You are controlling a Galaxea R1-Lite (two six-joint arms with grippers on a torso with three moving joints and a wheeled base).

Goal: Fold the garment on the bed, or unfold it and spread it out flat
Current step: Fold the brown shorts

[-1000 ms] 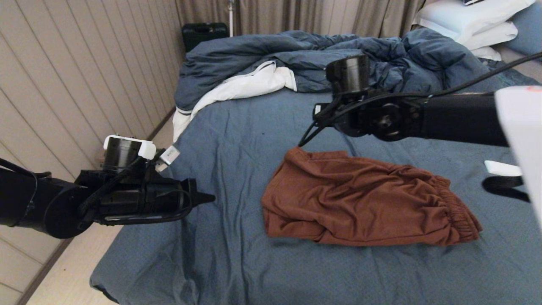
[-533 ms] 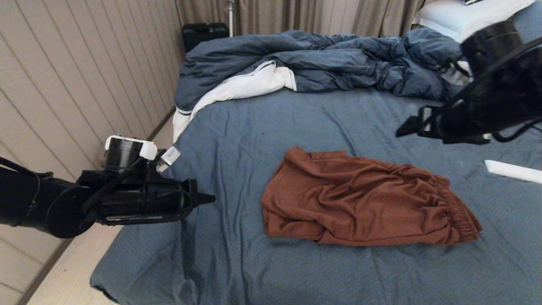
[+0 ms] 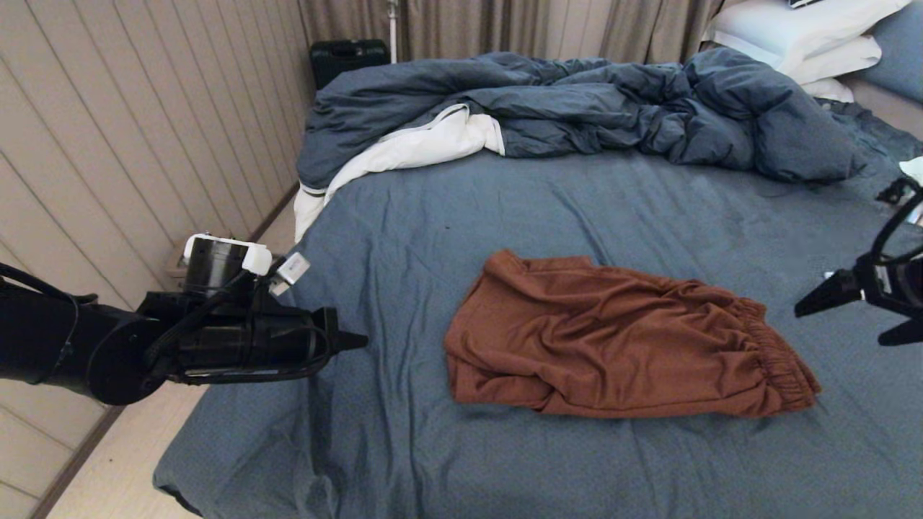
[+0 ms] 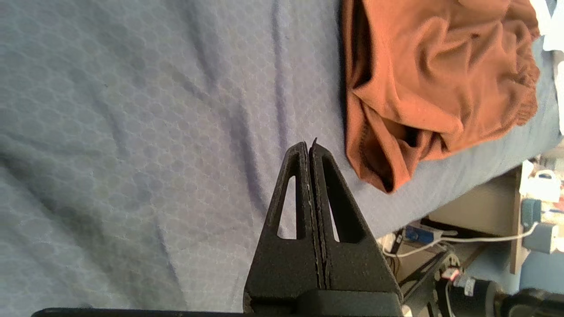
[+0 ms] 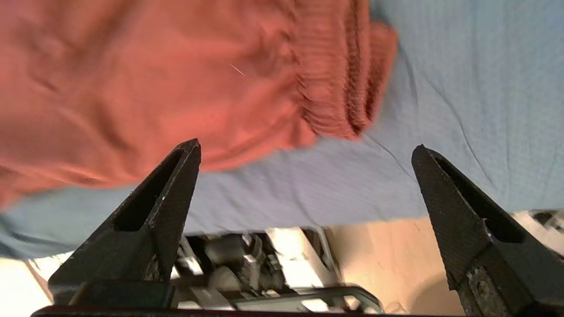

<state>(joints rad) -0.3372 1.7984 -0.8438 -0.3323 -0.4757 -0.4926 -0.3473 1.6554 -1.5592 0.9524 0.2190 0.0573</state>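
— What has changed since a second ago?

— My right arm has swung off the far side of the garment and out to the right edge of the head view. My right gripper now hangs there with its fingers spread wide and nothing between them. The shorts themselves have not shifted.

— Where is the garment from that hand?

— Just to its left, lying rumpled on the bed. The gathered waistband is the end nearest my right fingertips, apart from them, not touching. In the right wrist view the waistband's ribbed edge sits beyond the fingers, and the picture is smeared.

— And your other hand?

— My left gripper is pressed shut, empty, slanting down above the sheet near the bed's left edge. The leg hems of the shorts lie to its right, well apart from its tip.

— What is cut off or hard to see?

— Most of my right arm is out of frame; only the two fingers and some cable show. The drawstring and any print on the shorts are out of sight, so I can read no writing. Beyond both hands lie the bunched duvet and the pillows, the pillows clipped by the frame's top corner.
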